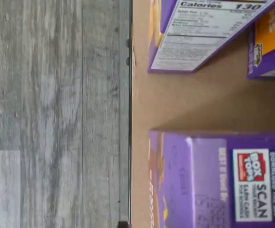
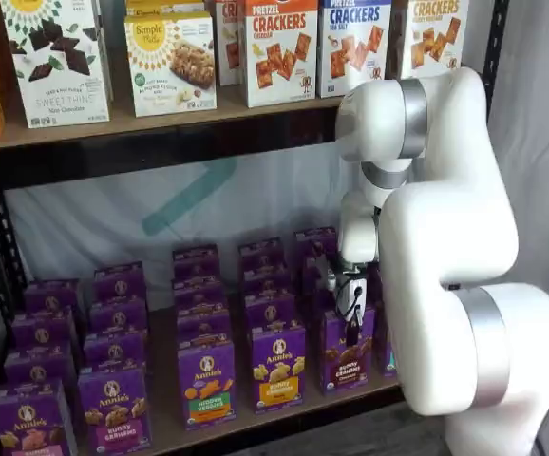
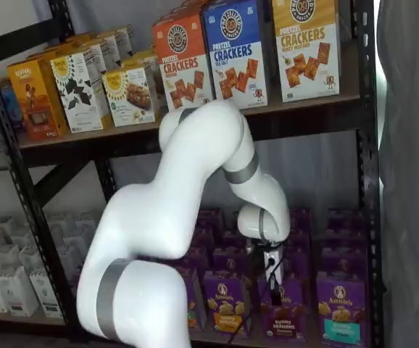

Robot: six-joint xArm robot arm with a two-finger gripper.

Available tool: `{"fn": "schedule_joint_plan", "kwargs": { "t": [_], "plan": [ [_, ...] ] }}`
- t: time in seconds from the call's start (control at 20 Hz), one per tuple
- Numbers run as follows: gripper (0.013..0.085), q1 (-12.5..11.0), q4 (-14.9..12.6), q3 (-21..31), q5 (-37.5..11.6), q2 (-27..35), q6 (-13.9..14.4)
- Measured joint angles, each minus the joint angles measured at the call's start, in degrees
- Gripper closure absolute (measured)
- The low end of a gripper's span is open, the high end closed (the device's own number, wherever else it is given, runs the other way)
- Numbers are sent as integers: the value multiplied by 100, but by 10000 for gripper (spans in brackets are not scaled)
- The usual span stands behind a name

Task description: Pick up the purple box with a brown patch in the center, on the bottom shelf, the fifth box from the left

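Note:
The purple box (image 2: 346, 359) with brown bunny cookies on its front stands upright in the front row of the bottom shelf (image 2: 246, 425), and it also shows in the other shelf view (image 3: 283, 310). My gripper (image 2: 351, 326) hangs straight down onto the box's top edge, and its black fingers (image 3: 272, 272) reach just over the carton. The fingers stand apart, and no firm hold shows. The wrist view looks down on a purple carton top with a Box Tops label (image 1: 213, 180), close to the lens, on the light-brown board (image 1: 175, 102).
A yellow-banded purple box (image 2: 277, 366) and a teal-banded one (image 3: 340, 319) flank the target, with more purple rows behind. Cracker boxes (image 2: 279, 43) fill the upper tier. The black rail (image 1: 130, 95) borders grey floor (image 1: 56, 95). The white arm (image 2: 464, 285) covers the shelf's right end.

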Motion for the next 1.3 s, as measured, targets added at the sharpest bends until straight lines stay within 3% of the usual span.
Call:
{"fn": "schedule_joint_plan", "kwargs": {
  "t": [0.2,0.55,0.95,1.3],
  "plan": [
    [370,2,-17,28,-29,-1,17],
    [370,3,-62,79,-91,-7,57],
    [570,12,-85,125,-174,-5,85],
    [570,24,-50,137,-217,-1,63]
  ]
}}
